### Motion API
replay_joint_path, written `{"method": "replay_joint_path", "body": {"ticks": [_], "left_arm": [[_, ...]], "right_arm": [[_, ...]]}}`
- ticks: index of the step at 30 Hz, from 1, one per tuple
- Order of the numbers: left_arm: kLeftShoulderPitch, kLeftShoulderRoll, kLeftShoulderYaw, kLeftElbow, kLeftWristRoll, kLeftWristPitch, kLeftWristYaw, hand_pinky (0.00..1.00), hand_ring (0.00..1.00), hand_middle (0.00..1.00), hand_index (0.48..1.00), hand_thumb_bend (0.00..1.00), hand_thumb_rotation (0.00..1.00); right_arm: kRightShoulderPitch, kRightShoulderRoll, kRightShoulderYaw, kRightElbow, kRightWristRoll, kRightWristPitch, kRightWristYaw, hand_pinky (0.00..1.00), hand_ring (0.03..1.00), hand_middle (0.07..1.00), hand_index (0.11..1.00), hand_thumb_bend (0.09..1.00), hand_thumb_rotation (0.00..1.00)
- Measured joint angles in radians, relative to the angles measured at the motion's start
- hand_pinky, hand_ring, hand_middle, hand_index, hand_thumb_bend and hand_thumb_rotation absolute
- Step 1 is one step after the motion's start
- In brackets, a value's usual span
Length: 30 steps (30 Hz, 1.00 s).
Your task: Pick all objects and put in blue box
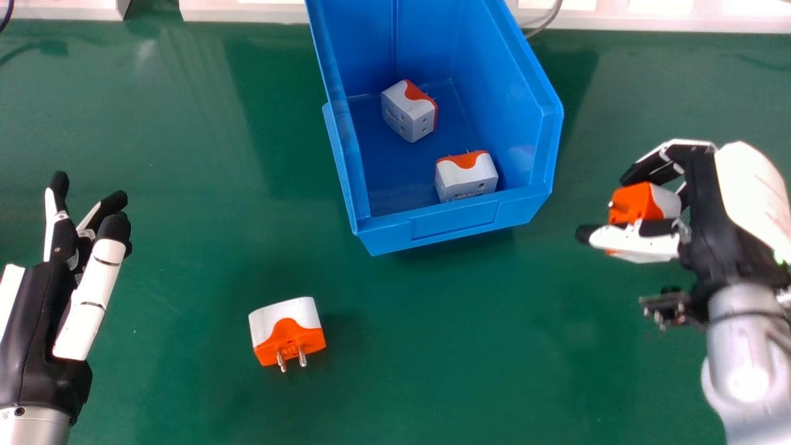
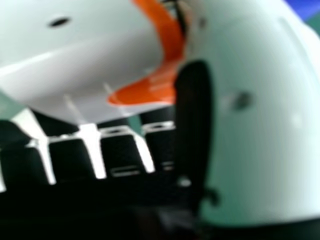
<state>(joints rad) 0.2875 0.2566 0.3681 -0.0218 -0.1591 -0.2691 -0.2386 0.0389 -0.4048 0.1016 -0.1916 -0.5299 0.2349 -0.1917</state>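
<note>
Left hand (image 1: 34, 327), near left corner of the head view: fingers extended and slightly bent, spaced from the thumb and holding nothing; the outer shell and wrist are cut off by the view's edges. Loose adapter (image 1: 287, 327), white and orange: on the green table (image 1: 432, 364), between the left hand and the blue box (image 1: 451, 225), its two metal pins directed toward the near side. Right hand (image 1: 710, 210), at the right: raised to the right of the box, thumb and fingers closed on a held adapter (image 1: 631, 201). The thumb crosses in front of this adapter — a sliver of orange shows beneath — and its white end is partly concealed within the grasp. In the right hand view, the adapter's white casing and orange band are blurred and cropped, close to the dark fingers and the large pale thumb; the exact contact points cannot be made out. Blue box: beyond the loose adapter, its far end cut off by the head view's edge. Inside, the nearer adapter (image 1: 466, 180) lies just behind the front wall, its base partly hidden by the rim; the farther adapter (image 1: 408, 115) rests tilted, its pins barely discernible. Far background: a pale ledge (image 1: 247, 11), partly hidden behind the box.
</note>
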Motion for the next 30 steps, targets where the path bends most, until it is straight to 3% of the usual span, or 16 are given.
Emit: {"method": "replay_joint_path", "body": {"ticks": [8, 15, 19, 24, 27, 30], "left_arm": [[0.004, 0.0, -0.001, -0.008, 0.003, 0.003, 0.01, 0.89, 0.92, 0.92, 0.912, 0.58, 0.85], [0.004, -0.001, -0.007, -0.008, 0.004, 0.001, 0.012, 0.88, 0.92, 0.92, 0.904, 0.55, 0.84], [0.003, -0.002, -0.01, -0.008, 0.01, 0.001, 0.023, 0.9, 0.92, 0.92, 0.907, 0.57, 0.84], [-0.002, -0.002, -0.019, -0.006, 0.011, -0.001, 0.024, 0.9, 0.92, 0.92, 0.906, 0.58, 0.84], [-0.006, -0.002, -0.021, -0.005, 0.021, -0.002, 0.026, 0.89, 0.92, 0.92, 0.897, 0.58, 0.84], [-0.01, -0.002, -0.026, -0.005, 0.023, -0.002, 0.03, 0.89, 0.92, 0.92, 0.904, 0.57, 0.84]], "right_arm": [[0.204, 0.017, 0.019, -0.281, -0.068, -0.033, 0.064, 0.06, 0.083, 0.127, 0.469, 0.488, 0.13], [0.246, 0.042, 0.076, -0.342, -0.114, -0.147, 0.079, 0.06, 0.084, 0.134, 0.469, 0.489, 0.13], [0.193, 0.06, 0.099, -0.335, -0.141, -0.188, 0.084, 0.06, 0.084, 0.135, 0.469, 0.489, 0.13], [0.046, 0.098, 0.117, -0.278, -0.155, -0.209, 0.091, 0.06, 0.091, 0.146, 0.469, 0.488, 0.13], [-0.038, 0.121, 0.129, -0.219, -0.157, -0.21, 0.091, 0.06, 0.091, 0.147, 0.469, 0.487, 0.13], [-0.135, 0.147, 0.141, -0.141, -0.179, -0.212, 0.089, 0.08, 0.113, 0.177, 0.471, 0.487, 0.13]]}}
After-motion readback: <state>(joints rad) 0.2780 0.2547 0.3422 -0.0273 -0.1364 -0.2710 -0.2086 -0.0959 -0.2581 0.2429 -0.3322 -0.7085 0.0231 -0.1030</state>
